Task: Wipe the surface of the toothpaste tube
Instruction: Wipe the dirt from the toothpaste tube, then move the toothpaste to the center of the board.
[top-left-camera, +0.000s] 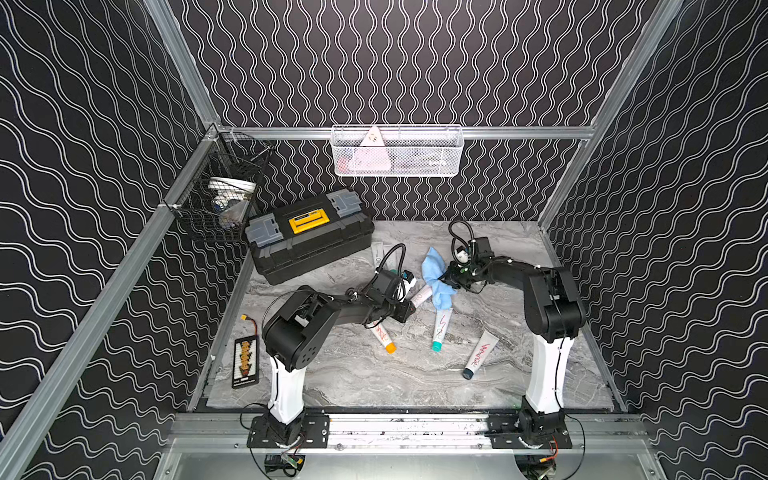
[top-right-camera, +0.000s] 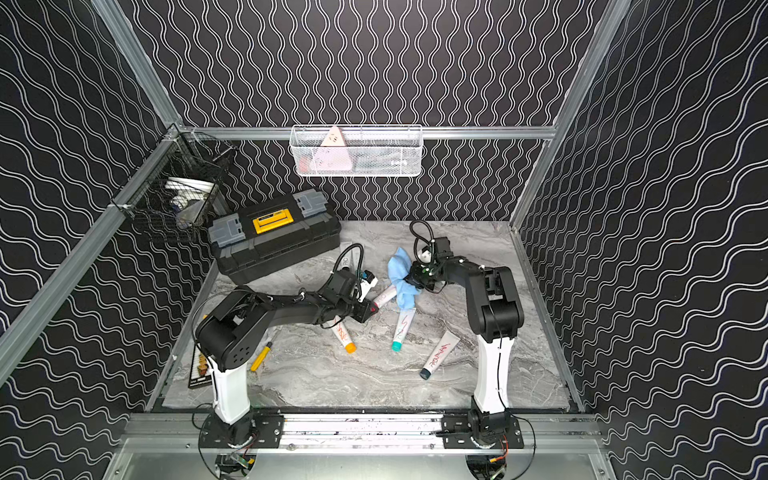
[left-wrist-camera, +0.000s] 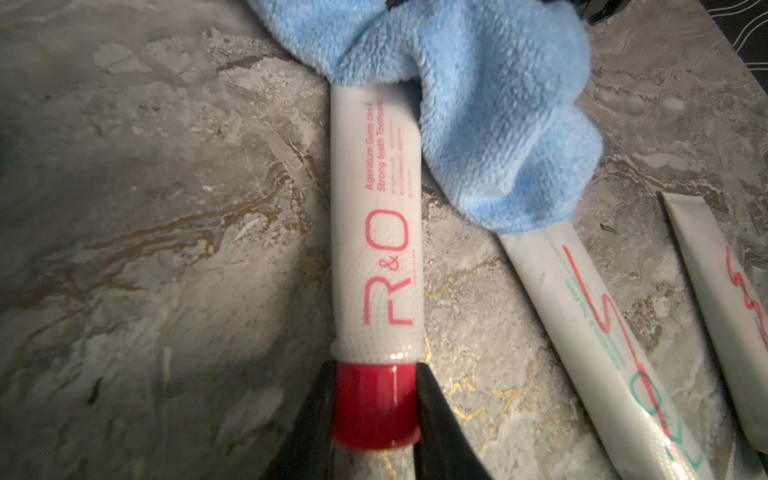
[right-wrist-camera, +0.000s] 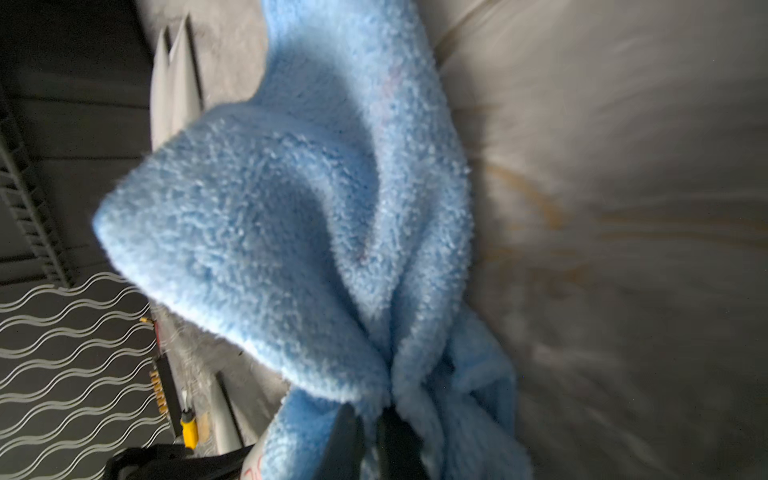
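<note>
Two grippers split the work over the marble-patterned table (top-left-camera: 374, 386). At left, we see the left gripper (left-wrist-camera: 374, 370) clenched on the red cap (left-wrist-camera: 374, 407) of the toothpaste tube (left-wrist-camera: 376, 232), one jaw on either side. We judge the grip is there to pin the tube so it cannot slide or roll under a wipe. The tube lies near the middle of the table, lettering up, its body reaching from the cap toward the right arm. Across its far end drapes the blue cloth (left-wrist-camera: 478, 108), bunched at one point in the tightly closed right gripper (right-wrist-camera: 370, 419). That hold leaves loose folds free to drag along the plastic. We take the wipe as under way, with most of the printed face uncovered. Hidden from us are the tube's crimped end beneath the cloth, and whether the fabric presses on it or merely rests there. A fold also covers the tail of the neighbouring teal-capped tube (top-left-camera: 439, 330). The right wrist view is blurred beyond the cloth, and the left jaws are cut off at the frame's edge.
</note>
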